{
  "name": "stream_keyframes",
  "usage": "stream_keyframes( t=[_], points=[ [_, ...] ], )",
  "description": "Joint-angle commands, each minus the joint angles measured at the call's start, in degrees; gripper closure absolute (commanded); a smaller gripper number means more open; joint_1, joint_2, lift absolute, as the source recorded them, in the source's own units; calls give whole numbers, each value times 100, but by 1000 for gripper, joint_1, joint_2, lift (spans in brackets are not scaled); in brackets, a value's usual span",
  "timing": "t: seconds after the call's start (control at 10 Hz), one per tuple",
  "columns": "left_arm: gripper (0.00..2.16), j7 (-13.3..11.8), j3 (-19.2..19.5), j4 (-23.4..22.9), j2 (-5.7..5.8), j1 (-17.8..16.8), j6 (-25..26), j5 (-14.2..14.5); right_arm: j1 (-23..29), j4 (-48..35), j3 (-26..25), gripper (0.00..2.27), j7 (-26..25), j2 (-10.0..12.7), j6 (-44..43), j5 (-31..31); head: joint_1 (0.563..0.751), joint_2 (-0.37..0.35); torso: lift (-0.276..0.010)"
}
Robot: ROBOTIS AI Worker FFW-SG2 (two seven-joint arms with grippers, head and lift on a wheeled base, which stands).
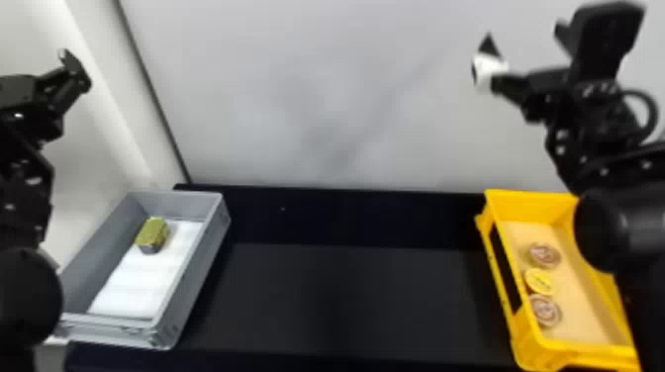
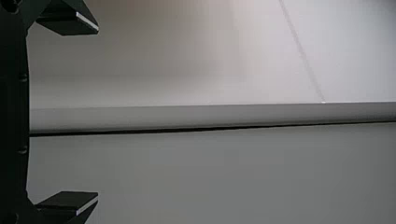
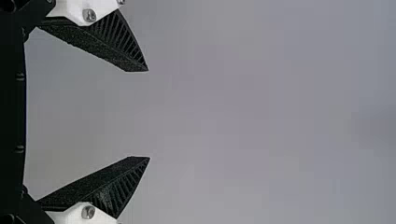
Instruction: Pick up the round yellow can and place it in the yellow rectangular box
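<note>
Pale grey wall [image 1: 346,99] behind a black table [image 1: 346,306]. Round yellow can [image 1: 539,281] sits inside the yellow rectangular plastic box [image 1: 574,353], between two round cans with reddish tops [image 1: 546,255]. Placement looks done, assuming that's the right can; nothing obvious left. Grey plastic box [image 1: 198,274] holds a gold-green blocky item [image 1: 153,234]. Black left gripper [image 2: 98,113] and black-and-white right gripper [image 3: 149,114]: both open, empty. Black right arm [image 1: 628,227] hides part of the yellow box; can labels unclear.

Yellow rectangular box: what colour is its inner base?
Pale yellow-orange, lighter than the bright yellow-orange rim; best seen in the head view.
</note>
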Motion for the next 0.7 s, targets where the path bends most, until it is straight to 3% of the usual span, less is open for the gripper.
stream_keyframes(
  t=[0.0, 0.3, 0.4, 0.6],
  points=[
    [38, 118, -36, 69, 25, -29, -337, -10, -452, -521, 264, 110, -379, -107, -496, -213, 694, 54, -3],
    [38, 241, -71, 122, 86, -55, -584, 8, -821, -740, 396, 110, -599, -265, -848, -327, 694, 54, -3],
    [38, 259, -80, 175, 42, -46, -777, 8, -857, -802, 440, 110, -643, -283, -856, -292, 694, 54, -3],
    [38, 329, -176, 245, 113, -64, -874, -27, -918, -837, 484, 110, -696, -300, -848, -336, 694, 54, -3]
  ],
)
